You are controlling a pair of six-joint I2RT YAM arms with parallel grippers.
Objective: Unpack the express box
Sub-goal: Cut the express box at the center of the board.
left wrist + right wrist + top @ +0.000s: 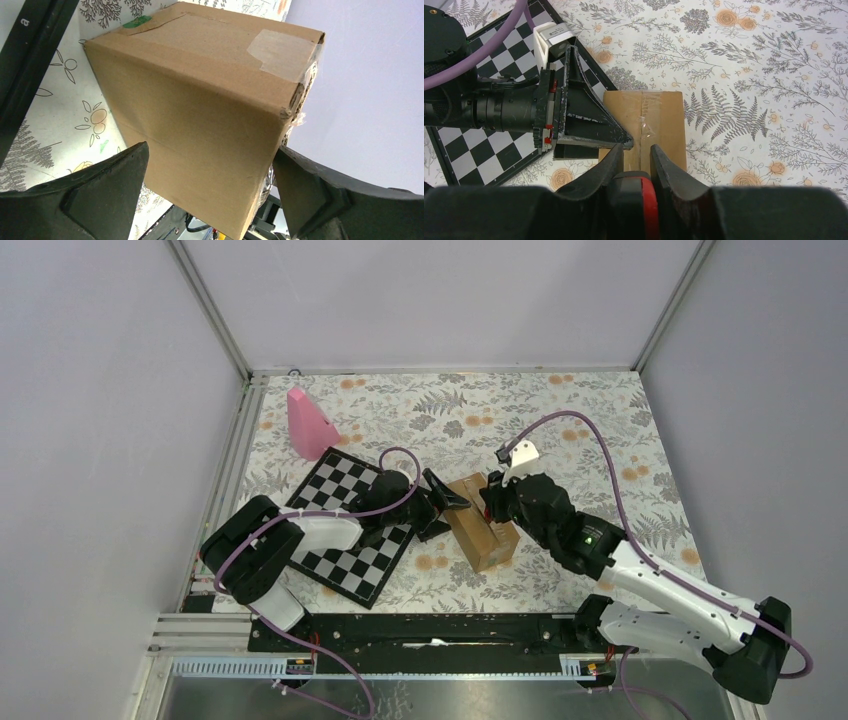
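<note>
The express box (482,525) sits near the middle of the floral desk (600,430), its long axis running from about 11 to 5 o'clock in the top view. The left gripper (448,502) comes in from the box's 9 o'clock. Its fingers are spread wide, one on each side of a box corner. I cannot tell whether they touch the cardboard. A small green mark (137,21) shows on one of the box's end faces.

The right gripper (492,502) is at the box's 1 o'clock, above its top. Its fingers are nearly together with a narrow gap between them, just over the clear tape seam (647,117). The chessboard (340,490) lies at the box's 9 o'clock, under the left arm. The pink cone (310,425) stands at 10 o'clock, well apart.
</note>
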